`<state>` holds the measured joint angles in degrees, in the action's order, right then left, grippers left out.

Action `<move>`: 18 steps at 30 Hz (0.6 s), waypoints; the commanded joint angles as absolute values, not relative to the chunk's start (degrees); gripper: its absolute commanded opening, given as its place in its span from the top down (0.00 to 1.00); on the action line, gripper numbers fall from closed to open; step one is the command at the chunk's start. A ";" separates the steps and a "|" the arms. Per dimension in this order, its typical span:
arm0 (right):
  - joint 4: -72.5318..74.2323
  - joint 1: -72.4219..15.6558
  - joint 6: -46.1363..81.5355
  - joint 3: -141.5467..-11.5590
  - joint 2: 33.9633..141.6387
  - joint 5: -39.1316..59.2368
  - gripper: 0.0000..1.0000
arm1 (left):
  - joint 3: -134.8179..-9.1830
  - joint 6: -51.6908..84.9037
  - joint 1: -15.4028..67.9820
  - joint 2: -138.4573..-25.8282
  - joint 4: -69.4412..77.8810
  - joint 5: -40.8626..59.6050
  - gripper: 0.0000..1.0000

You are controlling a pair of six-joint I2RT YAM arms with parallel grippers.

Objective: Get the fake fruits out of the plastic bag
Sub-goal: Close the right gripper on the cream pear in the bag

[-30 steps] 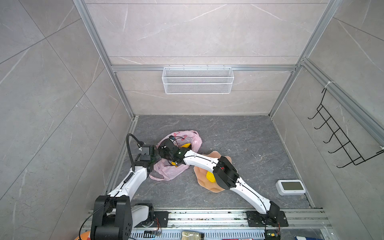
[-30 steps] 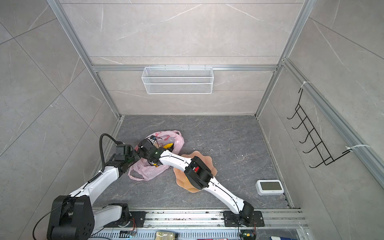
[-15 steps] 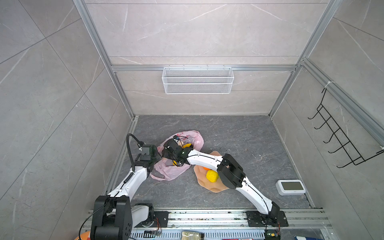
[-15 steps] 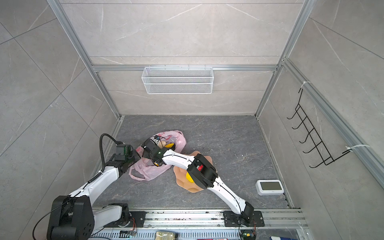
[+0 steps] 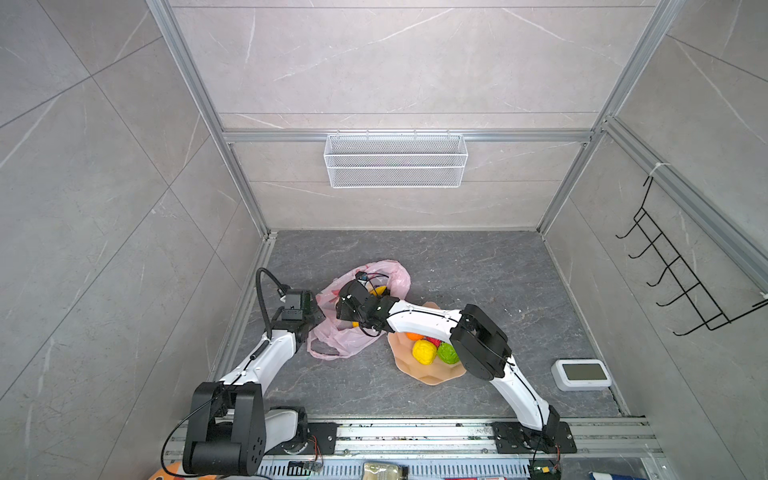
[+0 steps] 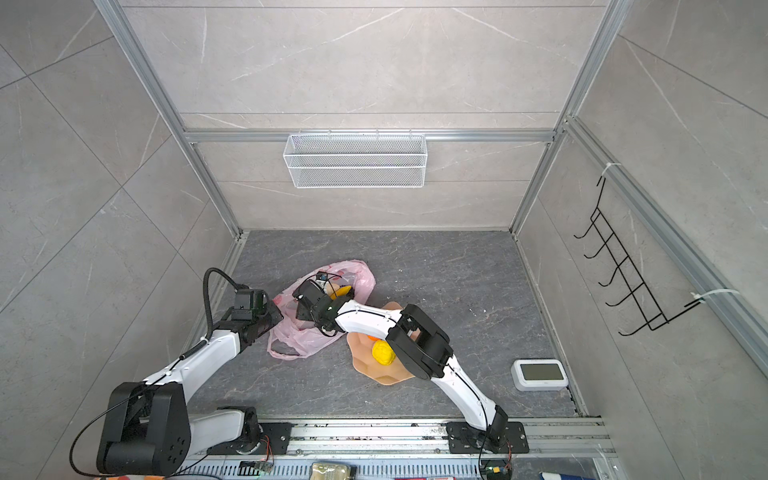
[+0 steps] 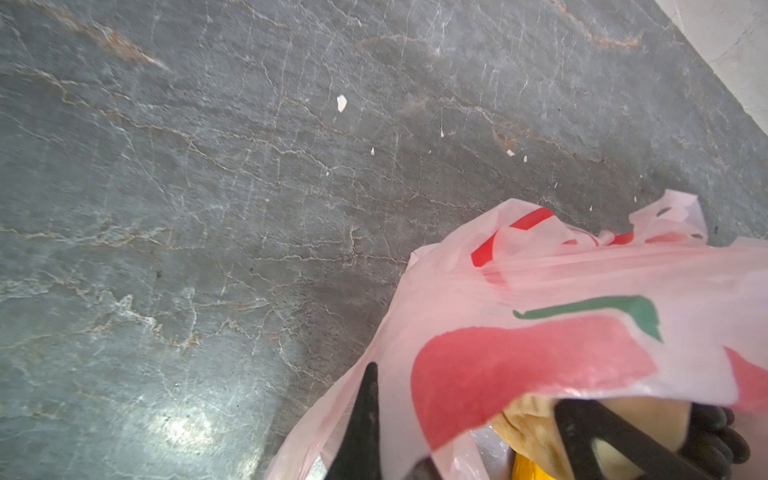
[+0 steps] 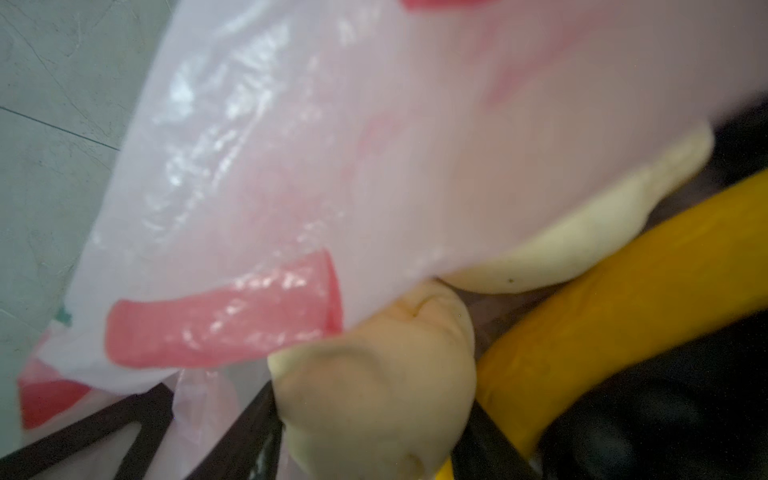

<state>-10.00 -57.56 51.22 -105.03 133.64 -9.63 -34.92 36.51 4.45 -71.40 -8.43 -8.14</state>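
Robot test cell in a lab.
Tile panels [image 5: 374, 62] in aluminium framing [image 5: 407, 136], wire basket [image 5: 395, 162] and hook rack [image 5: 673, 282] on the walls, slotted base rail [image 5: 415, 432] in front.

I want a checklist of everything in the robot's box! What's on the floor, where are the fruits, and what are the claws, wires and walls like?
Surface: dark grey marbled floor, a few white flecks.
Job's things: pink plastic bag lies on the floor; banana, beige fruit and second beige fruit inside it; yellow fruit, green fruit, red fruit and orange fruit on the peach plate.
Clutter: white screen gadget near the right wall.
Claws: left claw shut on the bag's edge; right claw inside the bag, closed on the beige fruit.
Cables: black hose loops above the left arm; thin wires at the right wrist.
Surroundings: wire basket on the back wall, black hook rack on the right wall.
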 commanded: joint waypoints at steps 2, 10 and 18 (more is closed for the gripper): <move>-9.19 -57.37 47.18 -104.29 129.05 -9.10 0.41 | -37.04 34.69 4.25 -72.83 -6.00 -4.27 1.00; -9.95 -57.36 45.25 -101.95 125.30 -7.18 0.41 | -37.53 34.19 4.32 -73.50 -5.92 -3.10 1.00; -12.34 -57.39 43.66 -97.49 119.25 -3.97 0.41 | -37.58 34.10 4.31 -73.21 -6.35 -3.51 1.00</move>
